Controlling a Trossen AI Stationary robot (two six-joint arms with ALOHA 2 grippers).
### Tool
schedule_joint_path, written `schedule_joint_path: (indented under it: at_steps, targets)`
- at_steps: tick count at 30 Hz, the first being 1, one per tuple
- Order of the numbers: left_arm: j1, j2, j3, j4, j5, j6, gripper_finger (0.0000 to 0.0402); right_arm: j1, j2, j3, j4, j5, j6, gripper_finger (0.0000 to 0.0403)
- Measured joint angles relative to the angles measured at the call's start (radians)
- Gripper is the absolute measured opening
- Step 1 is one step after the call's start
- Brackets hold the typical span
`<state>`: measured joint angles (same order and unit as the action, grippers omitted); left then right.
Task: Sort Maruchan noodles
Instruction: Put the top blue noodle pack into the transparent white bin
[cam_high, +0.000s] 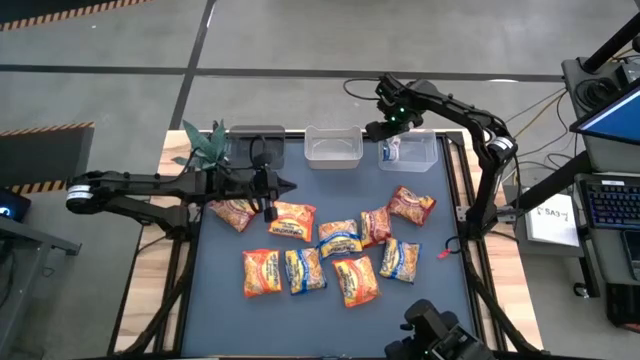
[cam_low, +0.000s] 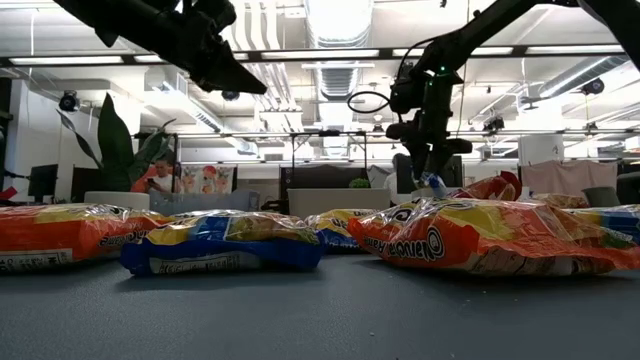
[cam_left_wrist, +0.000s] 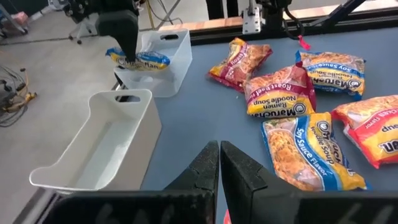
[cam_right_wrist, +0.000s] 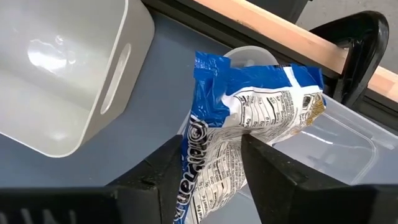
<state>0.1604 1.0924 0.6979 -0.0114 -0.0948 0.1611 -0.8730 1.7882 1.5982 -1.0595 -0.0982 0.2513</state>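
Note:
Several Maruchan packets, orange, blue-and-yellow and dark red, lie flat on the dark mat (cam_high: 330, 250). My right gripper (cam_high: 392, 138) is over the far right clear bin (cam_high: 425, 152), holding a blue-and-yellow packet (cam_right_wrist: 249, 106). The left wrist view shows that packet (cam_left_wrist: 137, 59) hanging over the bin (cam_left_wrist: 165, 62). My left gripper (cam_left_wrist: 219, 163) is shut with nothing in it. It hovers high above the mat's left part (cam_high: 277, 186), near an orange packet (cam_high: 292, 220). My right gripper pinches the blue-and-yellow packet between its two fingers, one finger (cam_right_wrist: 165, 168) on each flat face, near one edge (cam_right_wrist: 214, 168). It comes from above, pointing down. The packet is lifted clear and hangs below the fingers over the bin, its free end (cam_right_wrist: 292, 93) bent and crinkled.
Three bins stand along the far edge: a dark one (cam_high: 257, 145), a white middle one (cam_high: 333, 147) and the right one. A plant (cam_high: 205, 145) stands at the far left corner. A small red scrap (cam_high: 443, 251) lies on the mat's right side.

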Motion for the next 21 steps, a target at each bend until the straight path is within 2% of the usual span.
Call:
schedule_joint_path:
  at_steps: [5,17,21]
  targets:
    - [0.0,0.0,0.0,-0.029,0.0,-0.018,0.0,0.0,0.0,0.0,0.001,0.001,0.02,0.0138]
    - [0.0,0.0,0.0,-0.034,0.0,-0.018,0.0,0.0,0.0,0.0,0.001,0.076,0.004,0.002]
    - [0.0,0.0,0.0,-0.034,0.0,-0.018,0.0,0.0,0.0,0.0,0.0,0.076,-0.008,0.001]
